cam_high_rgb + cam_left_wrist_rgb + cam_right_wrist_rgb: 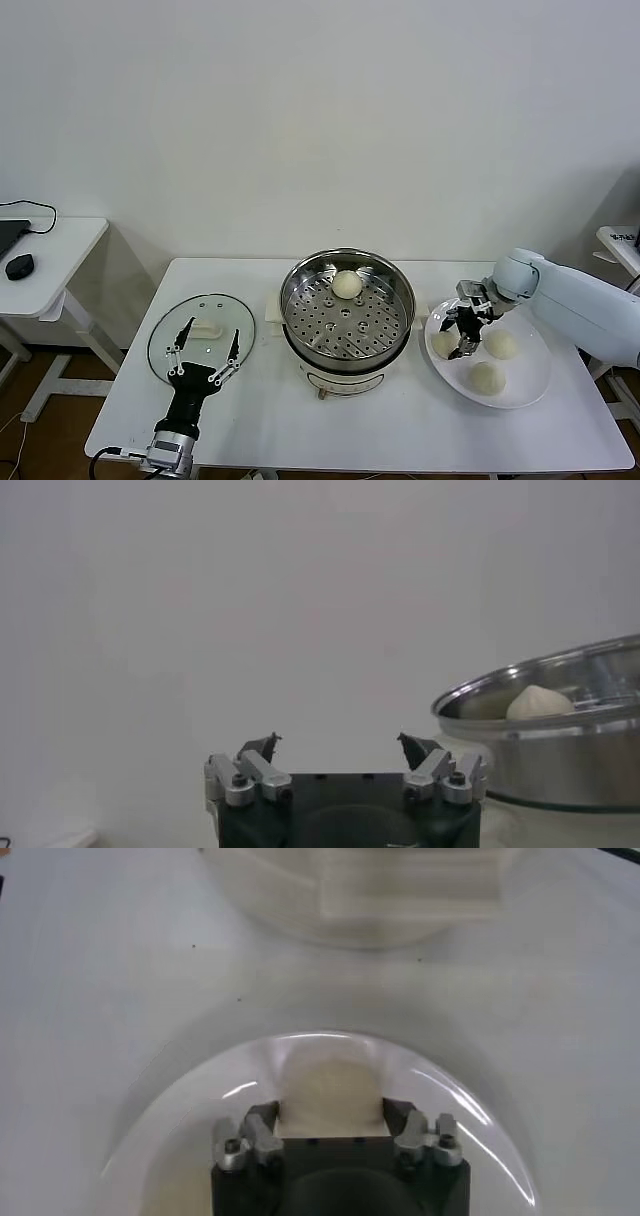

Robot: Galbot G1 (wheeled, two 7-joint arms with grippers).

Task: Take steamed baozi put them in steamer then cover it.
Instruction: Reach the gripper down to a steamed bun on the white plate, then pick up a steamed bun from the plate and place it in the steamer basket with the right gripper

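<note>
The steel steamer [300, 300] stands mid-table with one baozi [347, 284] on its perforated floor. Three more baozi lie on a white plate [530, 390] to its right. My right gripper [462, 335] reaches down onto the plate's left side, closing on the nearest baozi [444, 343]. In the right wrist view that baozi [331, 1093] fills the gap of the right gripper [331, 1113], with both fingers against its sides. The glass cover [165, 340] lies flat left of the steamer. My left gripper [207, 350] hovers open over its near edge, holding nothing.
Two free baozi [500, 343] [487, 377] lie beside the one between my right gripper's fingers. The steamer's white base [400, 898] is close ahead of the plate rim [200, 1118]. From the left wrist, the steamer [560, 770] with its baozi [538, 702] shows past the open left gripper [340, 745]. A side desk [50, 270] stands far left.
</note>
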